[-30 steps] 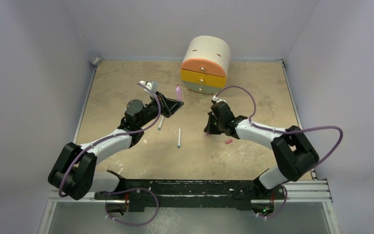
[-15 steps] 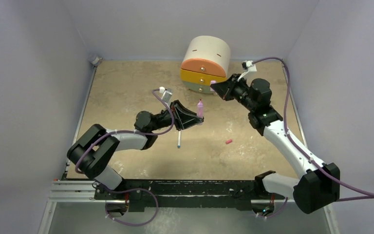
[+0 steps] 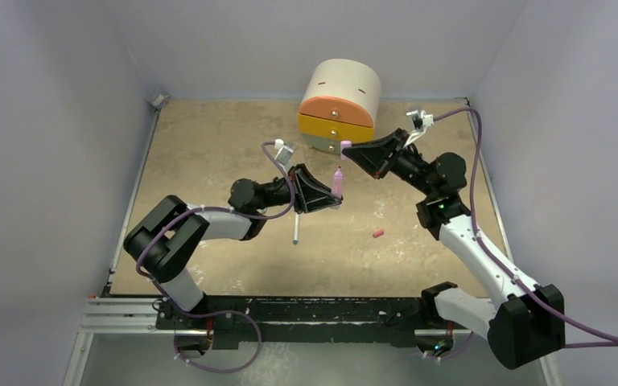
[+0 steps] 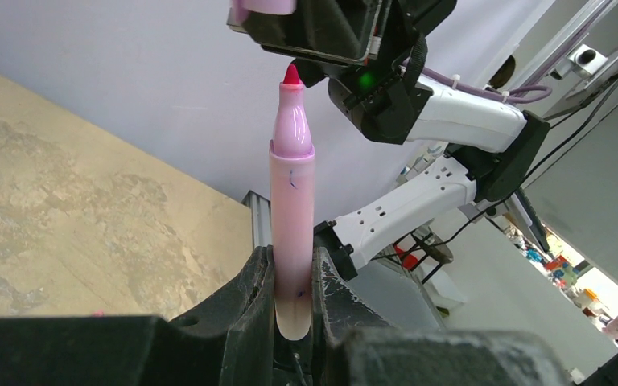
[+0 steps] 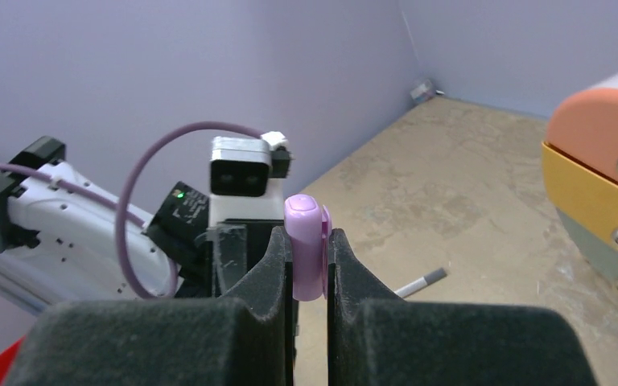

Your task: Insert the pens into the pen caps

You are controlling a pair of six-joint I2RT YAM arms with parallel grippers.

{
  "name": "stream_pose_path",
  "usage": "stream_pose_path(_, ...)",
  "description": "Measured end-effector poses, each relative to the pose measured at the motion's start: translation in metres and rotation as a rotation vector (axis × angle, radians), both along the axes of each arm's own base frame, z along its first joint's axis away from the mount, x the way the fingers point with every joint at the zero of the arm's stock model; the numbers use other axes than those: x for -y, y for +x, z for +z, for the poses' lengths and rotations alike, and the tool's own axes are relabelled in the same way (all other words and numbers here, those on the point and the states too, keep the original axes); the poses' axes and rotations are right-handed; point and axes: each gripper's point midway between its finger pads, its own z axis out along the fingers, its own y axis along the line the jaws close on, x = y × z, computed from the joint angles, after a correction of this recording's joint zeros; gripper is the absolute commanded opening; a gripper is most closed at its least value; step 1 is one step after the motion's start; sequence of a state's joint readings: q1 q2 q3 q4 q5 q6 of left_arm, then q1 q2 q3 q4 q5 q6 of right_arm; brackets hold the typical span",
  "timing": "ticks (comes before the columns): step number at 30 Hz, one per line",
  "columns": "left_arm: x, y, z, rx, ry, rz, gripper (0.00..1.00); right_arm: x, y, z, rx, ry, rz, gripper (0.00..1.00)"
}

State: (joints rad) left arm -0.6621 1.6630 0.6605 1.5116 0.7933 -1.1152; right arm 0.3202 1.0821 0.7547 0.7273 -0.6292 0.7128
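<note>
Left end effector [image 3: 332, 195] is clamped on the lower barrel of the pink pen [image 3: 338, 182]. It holds the pen upright, long axis close to vertical, with the red tip pointing up well clear of the fingers [image 4: 251, 281]. Right end effector [image 3: 349, 148] is pinched tight on the purple cap [image 3: 345, 145], which it carries in the air directly above that tip.

From the left wrist, the purple cap [image 4: 261, 5] hangs just over the pink pen [image 4: 292, 201], not touching it. A small gap remains, and the cap sits a little to one side of the pen's line. From the right wrist only the cap's rounded end [image 5: 306, 233] shows past the pads, so I cannot tell whether its mouth faces squarely down.

The left arm reaches low and forward, its wrist turned to stand the pen up. The right arm is raised high and stretched inward, its wrist held roughly level over the pen.

The next move looks like a slight sideways correction by the right arm, then a straight descent along the pen's axis.

Below the left end effector, a slim white pen [image 3: 296, 228] lies on the tabletop [image 3: 209, 145]. A reddish cap [image 3: 377, 234] lies on the same surface, below the right end effector.
</note>
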Motion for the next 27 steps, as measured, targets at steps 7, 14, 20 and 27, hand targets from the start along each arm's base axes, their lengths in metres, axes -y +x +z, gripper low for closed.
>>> stream_pose_path(7, 0.005, 0.004, 0.001, 0.011, -0.002, -0.01, 0.0, 0.001, -0.018, 0.017, 0.078, 0.014, 0.038, 0.0)
stream_pose_path(14, 0.006, 0.003, 0.005, 0.017, -0.005, -0.023, 0.0, 0.0, -0.017, 0.014, 0.081, 0.006, 0.04, 0.0)
stream_pose_path(20, 0.006, 0.002, 0.007, 0.022, -0.006, -0.033, 0.0, 0.0, -0.017, 0.011, 0.079, 0.004, 0.043, 0.0)
stream_pose_path(27, 0.008, 0.001, 0.012, 0.032, -0.013, -0.046, 0.0, -0.001, -0.02, 0.007, 0.08, -0.001, 0.058, 0.0)
